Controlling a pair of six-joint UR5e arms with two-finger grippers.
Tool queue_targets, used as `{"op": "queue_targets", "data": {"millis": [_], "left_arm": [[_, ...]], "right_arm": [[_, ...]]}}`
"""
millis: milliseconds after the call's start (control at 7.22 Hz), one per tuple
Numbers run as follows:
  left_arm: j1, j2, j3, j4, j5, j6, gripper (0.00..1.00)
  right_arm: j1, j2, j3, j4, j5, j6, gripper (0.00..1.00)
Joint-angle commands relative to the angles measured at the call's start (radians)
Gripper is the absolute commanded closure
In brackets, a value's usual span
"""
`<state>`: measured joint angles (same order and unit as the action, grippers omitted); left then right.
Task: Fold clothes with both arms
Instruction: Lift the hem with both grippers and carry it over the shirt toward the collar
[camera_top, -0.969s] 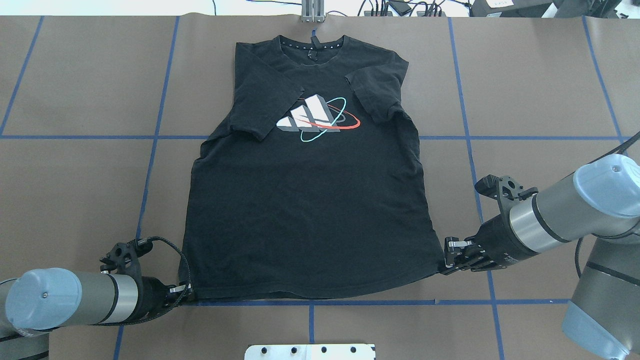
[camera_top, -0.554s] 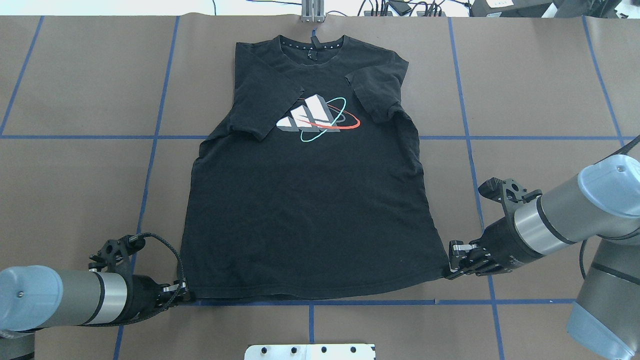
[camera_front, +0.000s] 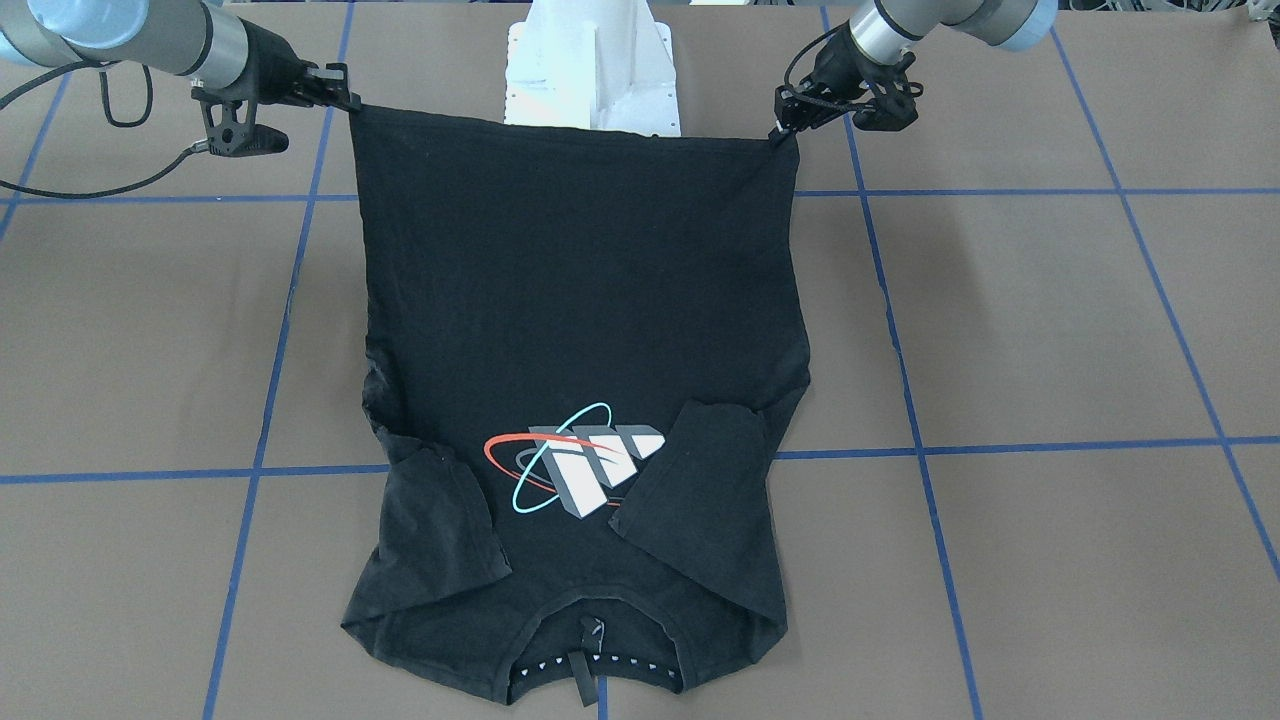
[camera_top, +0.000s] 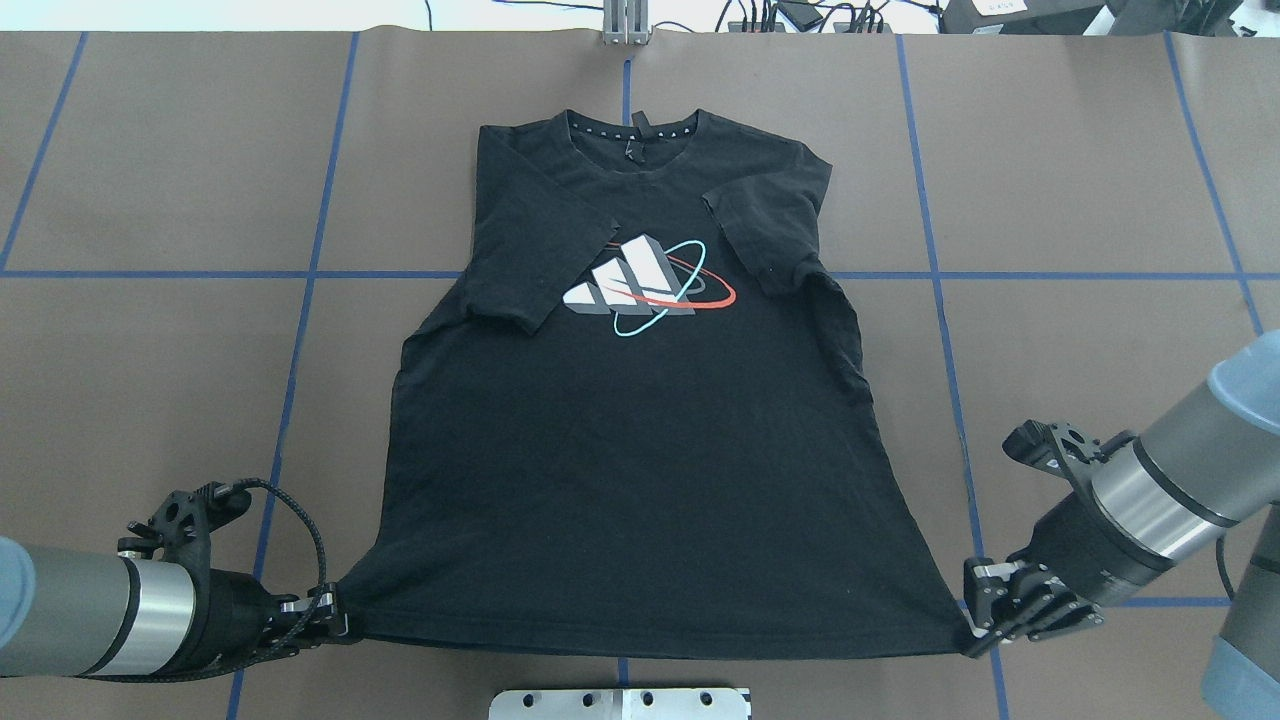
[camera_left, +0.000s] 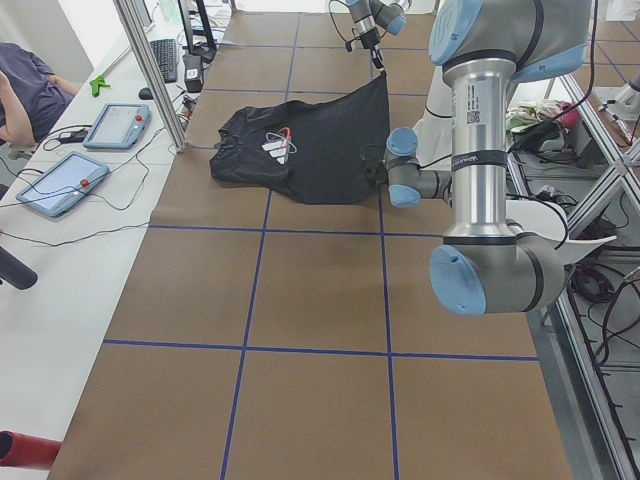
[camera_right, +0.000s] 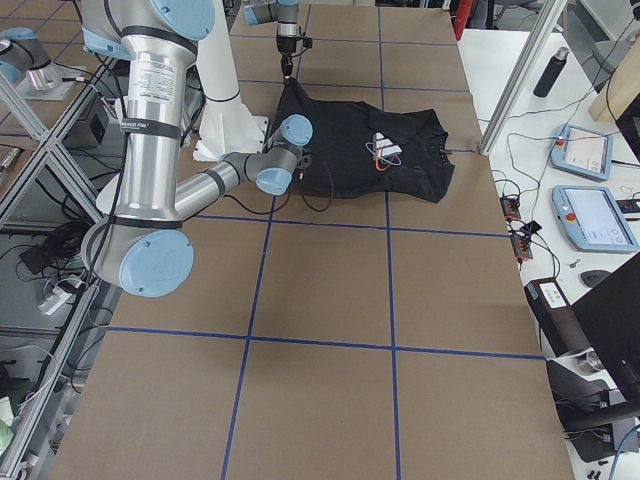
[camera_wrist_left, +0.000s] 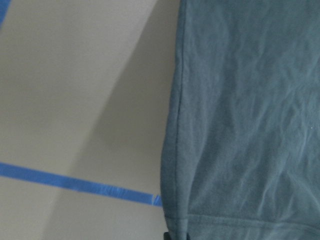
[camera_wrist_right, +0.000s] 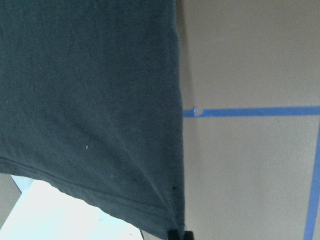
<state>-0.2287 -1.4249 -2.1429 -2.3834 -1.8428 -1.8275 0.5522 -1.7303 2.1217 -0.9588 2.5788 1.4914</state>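
The black T-shirt (camera_top: 640, 450) lies logo side up on the brown table, both short sleeves folded in over the chest beside the white logo (camera_top: 625, 283). My left gripper (camera_top: 325, 618) is shut on the hem's left corner. At the hem's right corner, my right gripper (camera_top: 975, 630) is shut too. The hem is stretched taut between them and lifted off the table, hanging in front of the pedestal in the front-facing view, where the left gripper (camera_front: 785, 122) is on the right and the right gripper (camera_front: 345, 100) on the left. Both wrist views show hem fabric (camera_wrist_left: 240, 125) (camera_wrist_right: 90, 110).
The white pedestal base (camera_top: 620, 703) sits just behind the raised hem. Blue tape lines (camera_top: 300, 275) grid the brown table. A metal post (camera_top: 625, 25) and cables stand at the far edge. Tablets (camera_left: 60, 180) and a seated person (camera_left: 25, 85) are on a side desk.
Both grippers have drawn back toward the robot's base and outward, still holding the hem corners. The hem has stretched wider and lifted, and the whole shirt has slid toward the robot.
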Motion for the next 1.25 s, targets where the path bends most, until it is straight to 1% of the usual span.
{"op": "queue_targets", "data": {"millis": [0, 138, 415, 554, 692, 831, 969, 1108], "left_arm": [[0.002, 0.042, -0.088, 0.0, -0.152, -0.001, 1.0], [0.003, 0.046, -0.136, 0.0, -0.203, -0.009, 1.0], [0.0, -0.003, -0.135, 0.0, -0.228, -0.044, 1.0], [-0.051, -0.034, -0.123, 0.001, -0.222, -0.044, 1.0], [-0.145, -0.055, -0.12, 0.001, -0.242, -0.027, 1.0], [-0.259, -0.099, -0.1, 0.001, -0.291, -0.024, 1.0], [-0.376, -0.164, -0.056, 0.001, -0.365, -0.023, 1.0], [-0.474, -0.227, -0.008, 0.001, -0.409, 0.011, 1.0]], "right_arm": [[-0.008, -0.087, 0.046, 0.0, 0.125, 0.003, 1.0], [-0.009, -0.104, 0.059, 0.0, 0.15, 0.003, 1.0], [0.006, -0.086, 0.057, 0.0, 0.158, 0.001, 1.0], [0.076, -0.039, 0.046, -0.001, 0.156, 0.001, 1.0], [0.166, 0.009, 0.029, -0.001, 0.159, 0.0, 1.0], [0.255, 0.07, -0.001, -0.003, 0.165, -0.003, 1.0], [0.32, 0.119, -0.046, -0.003, 0.173, -0.009, 1.0], [0.374, 0.167, -0.098, -0.002, 0.173, -0.016, 1.0]]}}
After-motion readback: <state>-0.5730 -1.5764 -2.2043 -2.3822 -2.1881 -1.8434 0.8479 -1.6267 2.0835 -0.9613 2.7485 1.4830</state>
